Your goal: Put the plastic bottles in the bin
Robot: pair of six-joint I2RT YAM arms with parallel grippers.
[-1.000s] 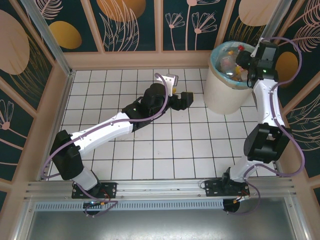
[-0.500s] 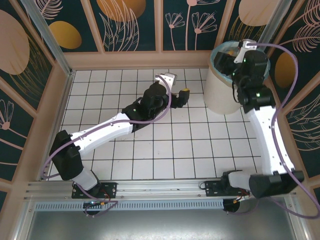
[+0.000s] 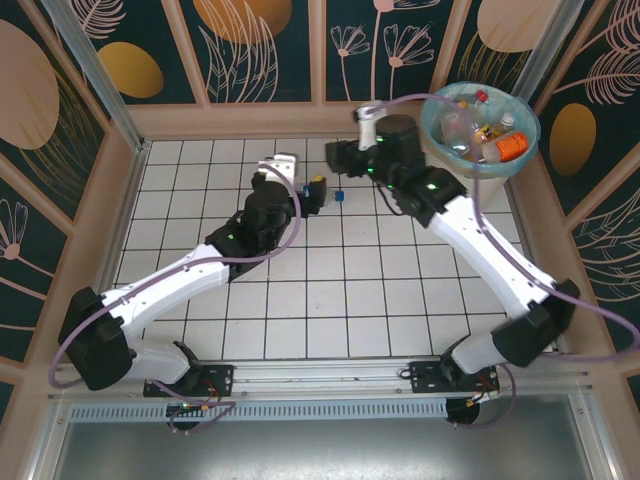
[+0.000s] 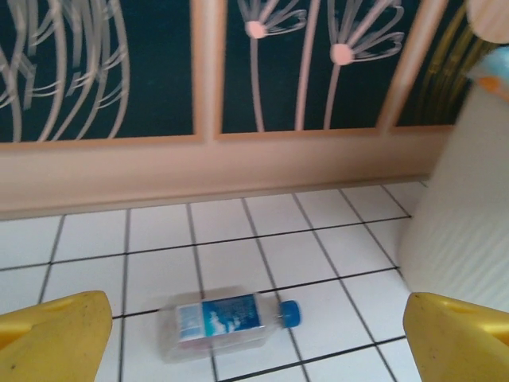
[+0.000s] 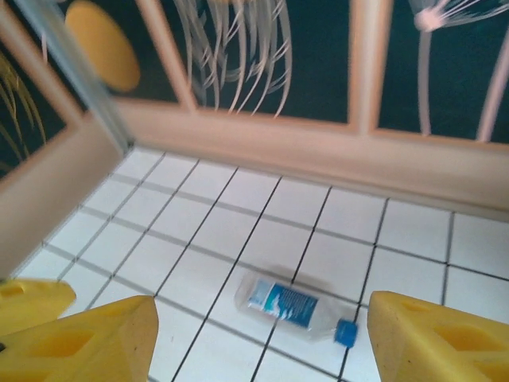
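Turquoise bag lining marks the bin point(image 3: 432, 128) at the upper right of the overhead view, and several plastic bottles point(image 3: 500, 148) already lie inside it, one with an orange label uppermost. On the white tiled floor point(image 3: 380, 290) I can make out one bottle left: a blue-capped bottle point(image 3: 340, 195) in the upper middle, mostly hidden under the left gripper point(image 3: 316, 191). The right gripper point(image 3: 336, 156) hangs just above it in the frame. By my reckoning the task is nearly done, with this one pick and drop remaining. Compared with a second ago, the right arm has swung away from the bin's mouth to the upper middle, and the left arm has drawn back leftward from the foot of the bin.

In the left wrist view, the left gripper point(image 4: 254, 341) stands spread wide, its yellow fingertips point(image 4: 52, 334) in the two bottom corners with nothing between them. The blue-capped bottle point(image 4: 227, 320) lies on its side at lower centre, cap pointing right, apart from both fingers. The bin's point(image 4: 465, 199) cream wall rises along the right edge.

In the right wrist view, the right gripper point(image 5: 258, 338) is likewise parted wide and empty-handed, yellow fingertips point(image 5: 79, 338) at the bottom corners. The blue-capped bottle point(image 5: 290, 306) lies at lower centre, cap toward the lower right, clear of both fingers.
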